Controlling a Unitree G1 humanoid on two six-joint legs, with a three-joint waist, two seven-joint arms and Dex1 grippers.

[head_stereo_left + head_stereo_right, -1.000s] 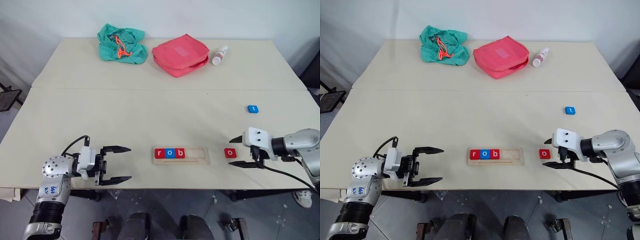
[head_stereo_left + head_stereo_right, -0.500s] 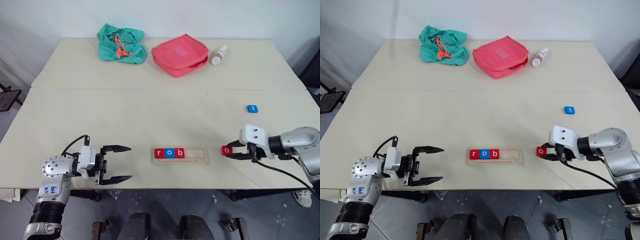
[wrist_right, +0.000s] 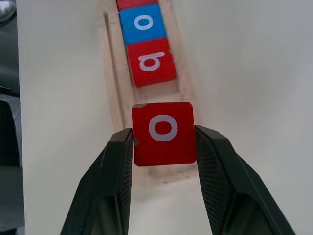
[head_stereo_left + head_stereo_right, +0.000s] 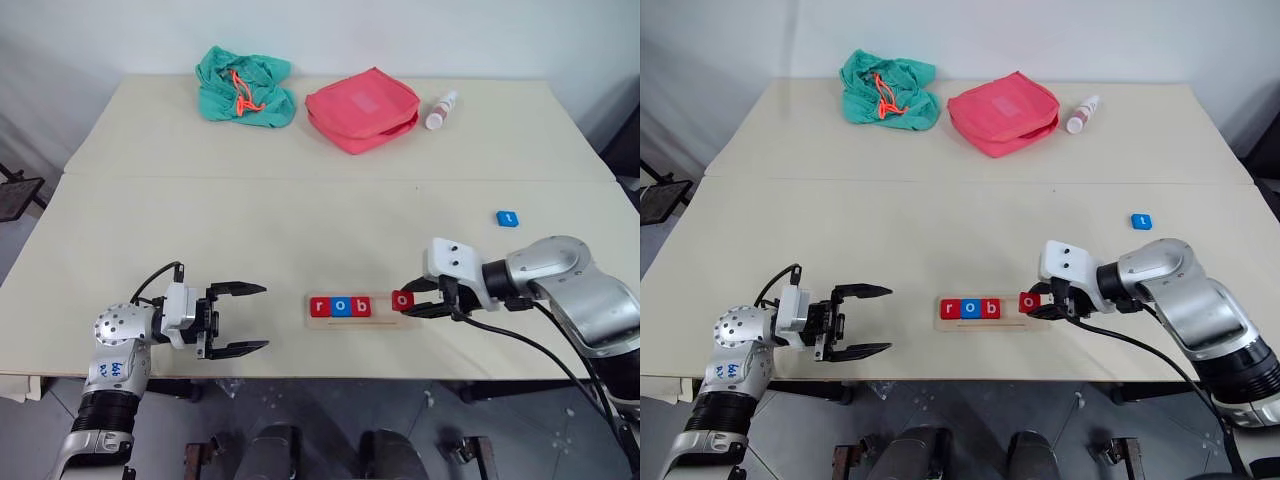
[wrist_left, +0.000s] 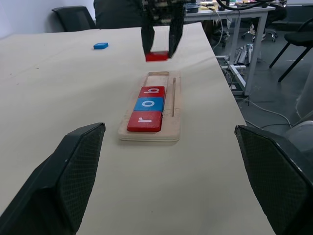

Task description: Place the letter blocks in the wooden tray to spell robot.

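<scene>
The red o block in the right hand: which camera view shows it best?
The right wrist view: the red o block sits large between the right hand's fingers, above the wooden tray. Both eye views show it small, over the tray's free end. The left wrist view shows it far off, edge-on.

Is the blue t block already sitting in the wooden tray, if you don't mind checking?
No, the blue t block lies on the table, well apart from the wooden tray, which holds r, o and b.
</scene>
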